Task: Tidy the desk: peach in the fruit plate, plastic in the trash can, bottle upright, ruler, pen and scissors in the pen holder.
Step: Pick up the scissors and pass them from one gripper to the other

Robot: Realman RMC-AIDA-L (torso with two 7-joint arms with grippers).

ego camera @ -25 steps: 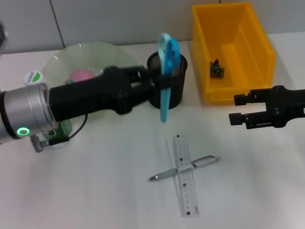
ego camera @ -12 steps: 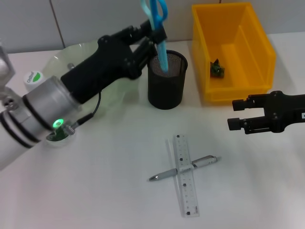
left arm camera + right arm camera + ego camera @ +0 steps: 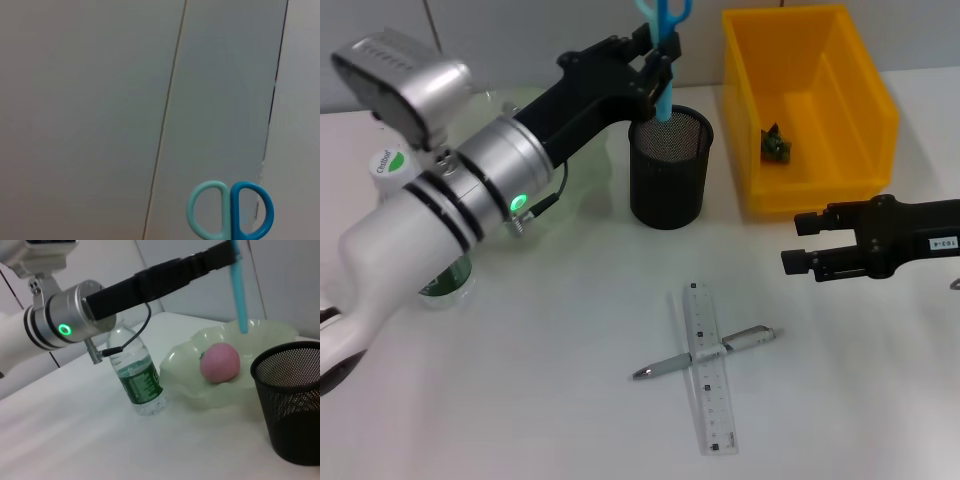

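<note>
Scissors [image 3: 663,45] are up and vertical now, blades aimed into the mesh pen holder [image 3: 670,167] — I've swung them over from beside it. My left gripper [image 3: 653,62] is clamped on them; my right gripper [image 3: 803,251] waits open near the yellow trash can [image 3: 807,105]. Ruler [image 3: 707,365] and pen [image 3: 705,352] remain.

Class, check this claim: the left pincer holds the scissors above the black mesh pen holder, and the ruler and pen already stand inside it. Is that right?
Not quite. The left pincer does hold the scissors above the pen holder, but the ruler and pen lie crossed on the table, as the head view shows.
</note>
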